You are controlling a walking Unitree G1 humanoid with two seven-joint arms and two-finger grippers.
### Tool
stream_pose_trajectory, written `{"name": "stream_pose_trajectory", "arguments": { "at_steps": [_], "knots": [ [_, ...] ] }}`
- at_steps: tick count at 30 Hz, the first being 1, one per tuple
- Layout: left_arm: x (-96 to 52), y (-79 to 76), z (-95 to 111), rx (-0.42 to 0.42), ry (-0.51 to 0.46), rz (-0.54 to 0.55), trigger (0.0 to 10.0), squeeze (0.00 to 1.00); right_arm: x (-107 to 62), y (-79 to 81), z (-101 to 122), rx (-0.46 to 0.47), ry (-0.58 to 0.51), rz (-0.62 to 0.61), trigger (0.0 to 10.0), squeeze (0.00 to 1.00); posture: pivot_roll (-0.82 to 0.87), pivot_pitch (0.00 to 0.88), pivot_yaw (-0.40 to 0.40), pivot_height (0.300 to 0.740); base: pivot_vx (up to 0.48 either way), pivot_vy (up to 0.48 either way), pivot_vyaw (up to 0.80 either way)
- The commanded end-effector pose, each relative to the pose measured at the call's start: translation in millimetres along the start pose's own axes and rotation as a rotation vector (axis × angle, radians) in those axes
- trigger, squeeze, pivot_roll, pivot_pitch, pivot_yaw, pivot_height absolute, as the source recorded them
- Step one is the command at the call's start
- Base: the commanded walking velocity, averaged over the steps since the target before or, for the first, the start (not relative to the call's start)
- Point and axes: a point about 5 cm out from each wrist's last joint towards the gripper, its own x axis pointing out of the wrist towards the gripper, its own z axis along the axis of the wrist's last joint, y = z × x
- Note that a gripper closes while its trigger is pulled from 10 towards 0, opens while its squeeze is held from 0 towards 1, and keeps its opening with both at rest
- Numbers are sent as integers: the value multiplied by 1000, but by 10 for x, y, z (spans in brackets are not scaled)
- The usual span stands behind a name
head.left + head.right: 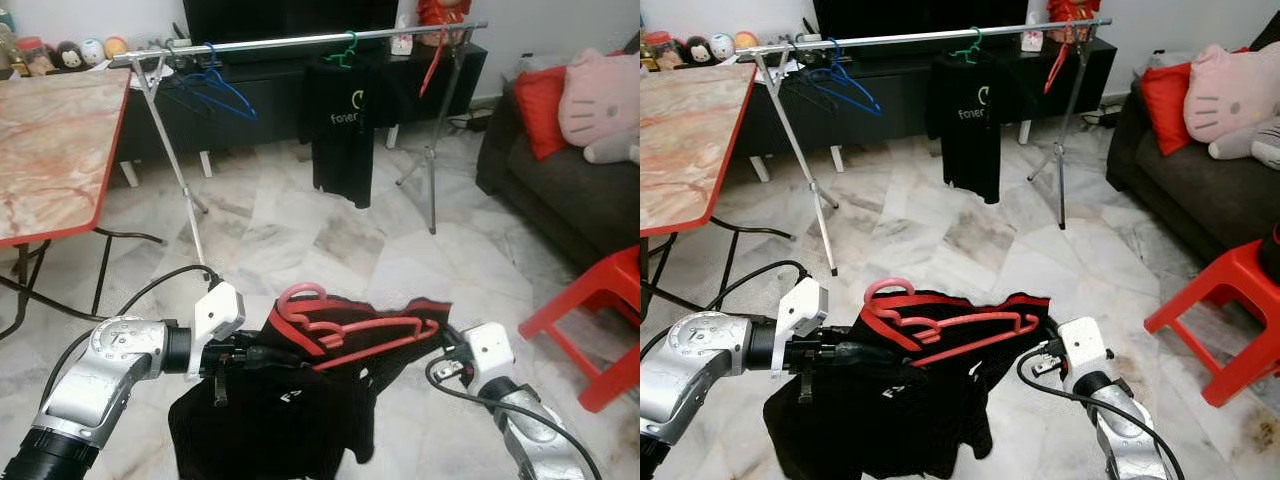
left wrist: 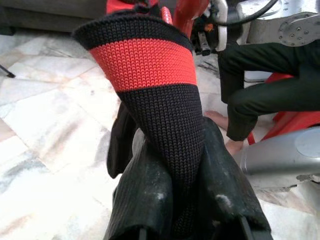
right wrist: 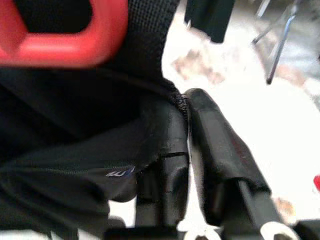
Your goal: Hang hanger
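The left gripper clenched the black shirt's red-banded edge; the right gripper pinched its other edge. The red hanger lay across it; open marble floor stretched toward the far rail.

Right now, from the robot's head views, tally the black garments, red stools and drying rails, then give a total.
Black garments: 2
Red stools: 1
Drying rails: 1
Total: 4
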Motion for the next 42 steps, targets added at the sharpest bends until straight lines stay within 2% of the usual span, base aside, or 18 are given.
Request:
{"name": "stream_pose_trajectory", "arguments": {
  "at_steps": [1,5,9,14,22,27,29,34,42],
  "knots": [
    [-33,-15,36,30,16,-19,10000,0,-24,-37,-29,-7,22,3,10000,1000,-68,0,-31,740,0,0,0],
    [-28,-1,22,29,17,-3,10000,0,-26,-51,-18,-9,20,25,10000,1000,-68,0,-30,740,0,0,0],
    [-20,2,22,24,13,-5,10000,0,-51,-3,-80,-26,72,139,10000,1000,-70,0,-31,740,0,0,0],
    [-24,17,29,23,1,6,10000,0,-88,11,-127,-32,96,189,10000,1000,-69,0,-32,740,0,0,0],
    [-76,46,40,17,-9,32,10000,0,-165,-105,-147,-22,104,206,10000,1000,-70,0,-29,740,0,0,0],
    [-49,137,61,26,-31,107,10000,0,-158,-13,-154,-68,124,285,10000,1000,-68,0,-27,740,0,0,0],
    [-13,181,74,37,-40,148,10000,0,-154,36,-156,-97,133,321,10000,0,-68,0,-26,740,0,0,0],
    [106,212,31,46,-16,179,10000,0,-166,162,-18,-105,104,477,10000,0,-73,0,-20,740,0,0,0],
    [267,272,-77,63,66,218,10000,0,-276,387,279,-195,89,759,10000,0,-79,0,-15,740,0,0,0]
  ]
}}
